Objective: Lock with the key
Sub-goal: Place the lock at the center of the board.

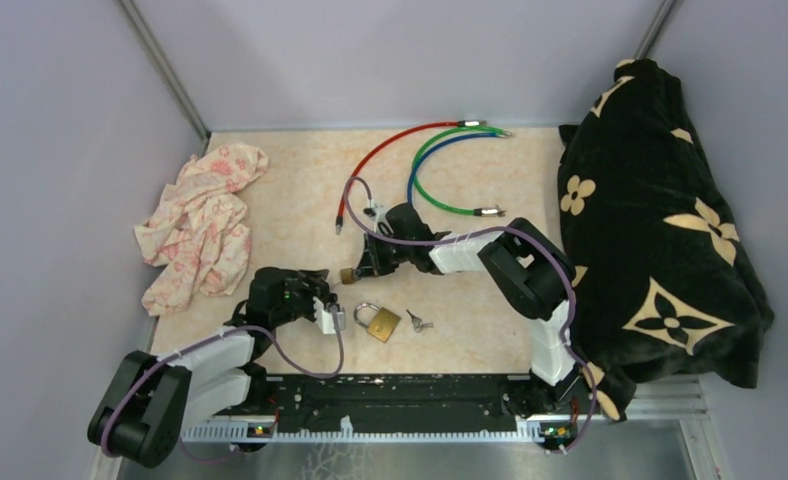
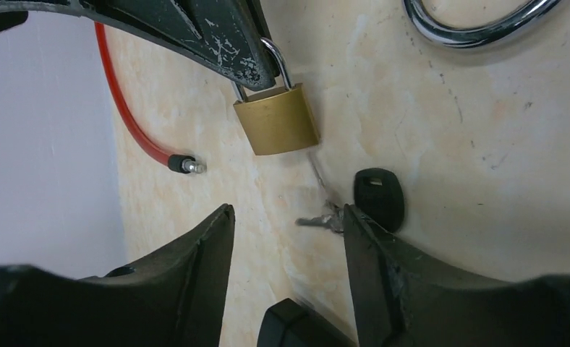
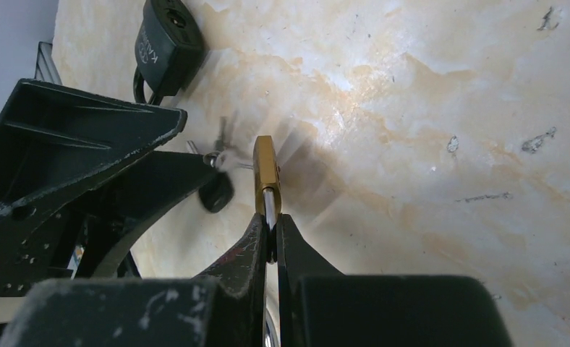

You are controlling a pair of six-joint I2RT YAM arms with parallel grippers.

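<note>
My right gripper point(image 3: 273, 224) is shut on the steel shackle of a small brass padlock point(image 3: 266, 170), holding it just over the table point(image 1: 348, 275). A black-headed key point(image 2: 378, 195) on a ring with small silver keys point(image 2: 325, 219) sits right at the padlock's point(image 2: 276, 119) bottom end. Whether a blade is in the keyhole I cannot tell. My left gripper point(image 2: 289, 217) stands open around the silver keys, its right finger point(image 2: 383, 260) beside the black key head, nothing clamped. From above, the left gripper point(image 1: 322, 300) faces the right gripper point(image 1: 362, 268).
A bigger brass padlock point(image 1: 382, 324) and a loose key pair point(image 1: 417, 321) lie near the front edge. A black padlock point(image 3: 165, 43) lies beyond. Red, green and blue cables point(image 1: 440, 160) curve at the back. Pink cloth point(image 1: 202, 225) left, black cushion point(image 1: 660, 220) right.
</note>
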